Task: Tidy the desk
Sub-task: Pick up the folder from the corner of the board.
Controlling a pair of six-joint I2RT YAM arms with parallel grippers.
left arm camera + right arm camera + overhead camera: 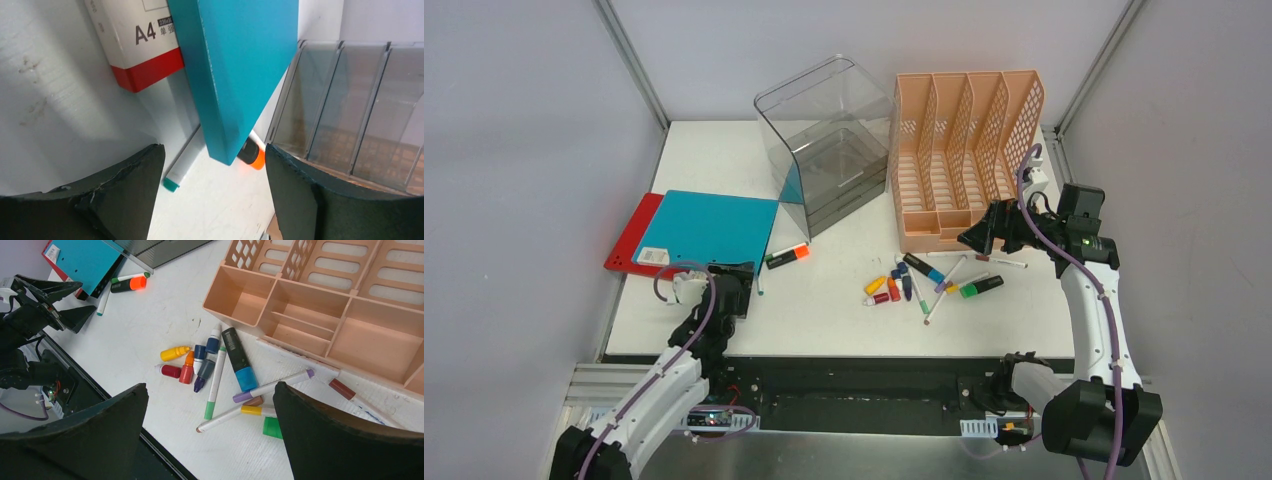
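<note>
Spreading across the middle of the overhead view, the white bench (824,310) lies flat between grey walls, with both robot arms mounted at its near edge. At the back stand a clear plastic drawer box (829,140) and, just to its right, a peach file rack (964,150) with empty slots. On the left side a teal folder (714,225) lies on top of a red folder (629,235) that carries a white label reading A4. A black and orange highlighter (787,256) rests near the teal folder's right corner, with a white pen with a teal cap (182,165) beside it. In front of the rack, a loose heap of coloured markers and pens (924,280) is scattered on the bench.

The left gripper (732,272) sits low at the near edge of the teal folder, jaws spread and grasping nothing; the folder's corner shows between them. The right gripper (974,238) hangs above the heap, close to the rack's front, its jaws spread wide and empty.
</note>
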